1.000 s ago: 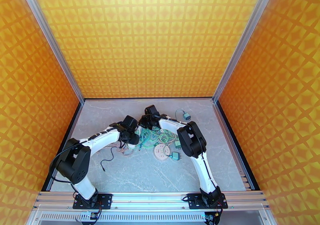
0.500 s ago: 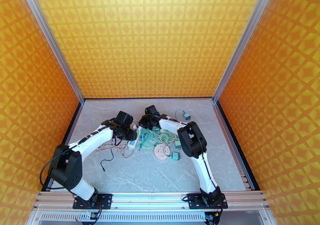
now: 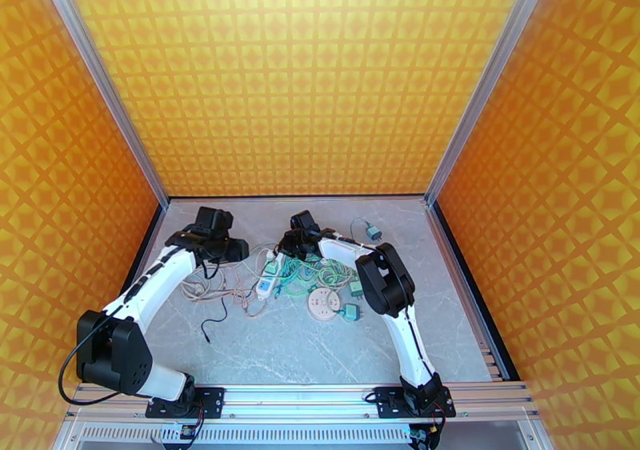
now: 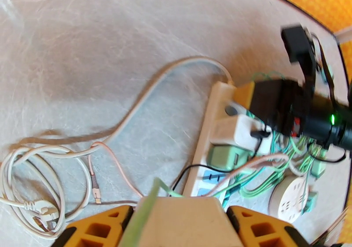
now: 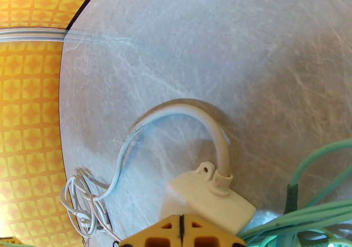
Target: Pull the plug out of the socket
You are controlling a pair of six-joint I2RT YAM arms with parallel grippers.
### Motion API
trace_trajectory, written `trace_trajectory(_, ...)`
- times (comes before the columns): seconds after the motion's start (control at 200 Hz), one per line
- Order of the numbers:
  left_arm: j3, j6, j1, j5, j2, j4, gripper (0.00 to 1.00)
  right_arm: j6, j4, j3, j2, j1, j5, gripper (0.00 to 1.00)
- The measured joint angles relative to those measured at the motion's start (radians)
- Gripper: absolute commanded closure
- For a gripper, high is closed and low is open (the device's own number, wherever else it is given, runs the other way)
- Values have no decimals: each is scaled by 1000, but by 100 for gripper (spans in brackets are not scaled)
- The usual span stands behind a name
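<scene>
Plug, cream-coloured, sits pinched in your left end effector, clear of the power strip stretching away ahead, whose cord end your pressed-together right end effector rests on.

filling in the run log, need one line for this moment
left gripper: shut on plug, clear of power strip | right gripper: shut, at its cord end

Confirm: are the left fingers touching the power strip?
Apart. Top external view: loose cables between the left gripper and the power strip; its fingers hold a beige plug.
</scene>
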Motion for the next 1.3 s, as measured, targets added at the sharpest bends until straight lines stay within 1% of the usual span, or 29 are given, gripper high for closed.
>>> trace_trajectory(0.12, -31, -33, 43, 47, 0, 31, 72, 0, -2, -1, -2, 0, 4, 100)
trace_trajectory(0.26, -132, -72, 39, 151, -31, 101, 72, -7, -8, -1, -4, 0, 8, 100)
trace_trajectory(0.345, -212, -93, 9, 196, -79, 128, 72, -8, -9, -1, -4, 0, 8, 100)
trace_trajectory(0.55, -359, -138, -120, 251, -201, 183, 72, -16, -17, 3, -4, 0, 8, 100)
trace_trajectory(0.68, -461, -195, -201, 249, -240, 231, 71, -24, -35, 12, -4, 0, 12, 100)
trace_trajectory(0.825, -536, -248, -311, 211, -241, 264, 72, -34, -43, 13, -4, -1, 13, 100)
trace_trajectory(0.95, -557, -275, -372, 175, -226, 274, 71, -41, -43, 13, -4, -1, 13, 100)
trace_trajectory(1.1, -557, -295, -434, 136, -180, 302, 68, -42, -42, 12, -4, -1, 13, 100)
trace_trajectory(1.22, -557, -295, -472, 113, -129, 307, 62, -42, -42, 3, -10, -2, 16, 100)
trace_trajectory(1.3, -553, -295, -485, 104, -108, 310, 53, -42, -43, -4, -16, -3, 18, 100)
